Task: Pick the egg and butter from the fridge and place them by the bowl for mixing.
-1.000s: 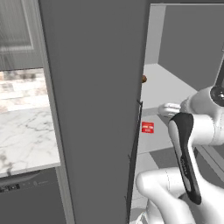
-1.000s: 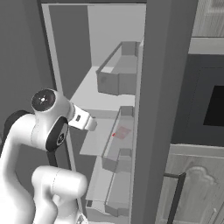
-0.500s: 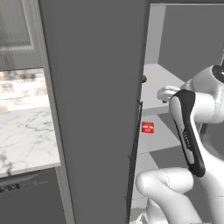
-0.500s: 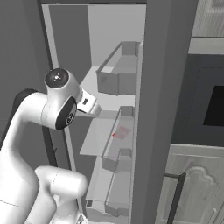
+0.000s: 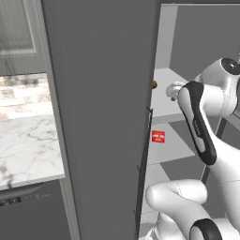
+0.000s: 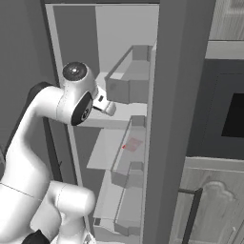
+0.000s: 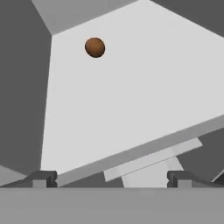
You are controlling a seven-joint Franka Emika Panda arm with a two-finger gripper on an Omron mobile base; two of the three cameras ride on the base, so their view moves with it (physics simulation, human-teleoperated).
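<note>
**Egg sitting alone on the upper fridge shelf, hand spread wide in front of it**

The egg [image 7: 95, 47] is resting on a pale grey shelf [image 7: 131, 87] inside the fridge [image 5: 103, 117], back near the rear corner where the shelf meets the inner side wall. In the hand view it's well up the frame, apart from everything else on that shelf. From the left base view you can just catch the egg [image 5: 154, 85] peeking past the edge of the open fridge door.

The hand [image 7: 111, 177] is released, fingers [image 7: 43, 178] standing far apart with nothing between them. It's at the shelf's front edge, still well short of the egg, not touching it.

The white arm [image 6: 57, 109] reaches into the fridge opening at about that upper shelf's height; in the left base view the arm [image 5: 206, 112] crosses in front of the shelves.

One shelf lower there's a small red packet [image 5: 158, 136] with a white mark, lying flat. It shows in the right base view as well [image 6: 132, 144], behind a door bin [image 6: 125, 81].

To the left of the fridge there's a marble countertop [image 5: 26, 150].
</note>
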